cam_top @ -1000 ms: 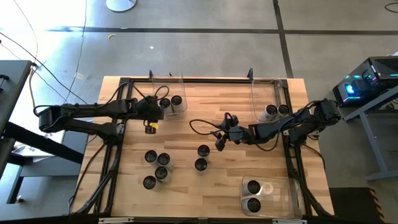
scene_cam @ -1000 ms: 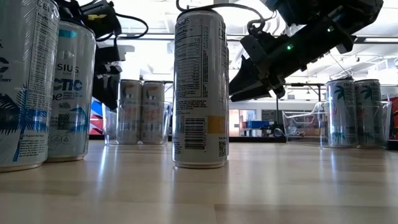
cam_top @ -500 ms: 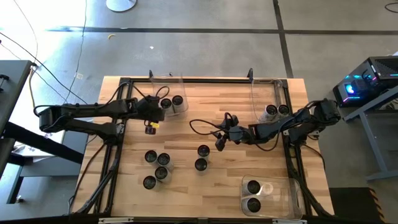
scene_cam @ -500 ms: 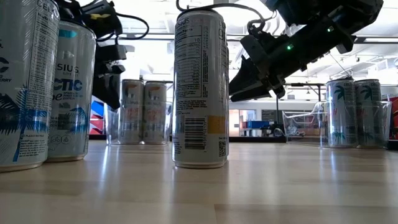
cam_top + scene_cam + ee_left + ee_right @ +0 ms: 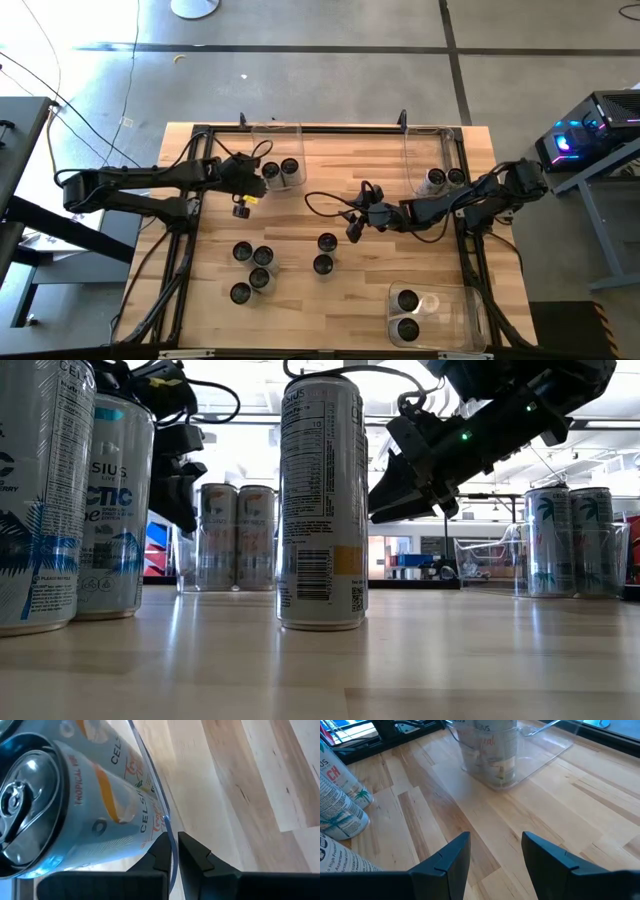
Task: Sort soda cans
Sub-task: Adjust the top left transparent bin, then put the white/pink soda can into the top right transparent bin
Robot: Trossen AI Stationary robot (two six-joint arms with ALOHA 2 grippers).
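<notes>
Your left gripper (image 5: 243, 190) is pinched tight on the thin clear wall of the far-left bin (image 5: 150, 765), which holds two upright orange-labelled cans (image 5: 280, 170); in the left wrist view the plastic edge runs straight between the two dark fingertips (image 5: 192, 851), and the nearer can sits just on the other side of that wall. So whatever you do next with this arm moves the bin, not a can, and the cans inside, tall and slim with smooth metal sides, look likely to tip if you drag it sharply. Your right gripper (image 5: 353, 226) hovers above the bare wood at mid-table with its fingers parted and nothing between them. The closest loose cans to it are the two standing (image 5: 325, 253) just toward the table's near edge from its tips, long axes vertical, dark round tops up. Four more (image 5: 252, 269) stand in a cluster on the left half, nearer your left arm. The far-right bin (image 5: 418, 150) holds two cans, the near-right bin (image 5: 460, 322) two more. The table (image 5: 320, 320) is pale planked wood with a slight sheen.
</notes>
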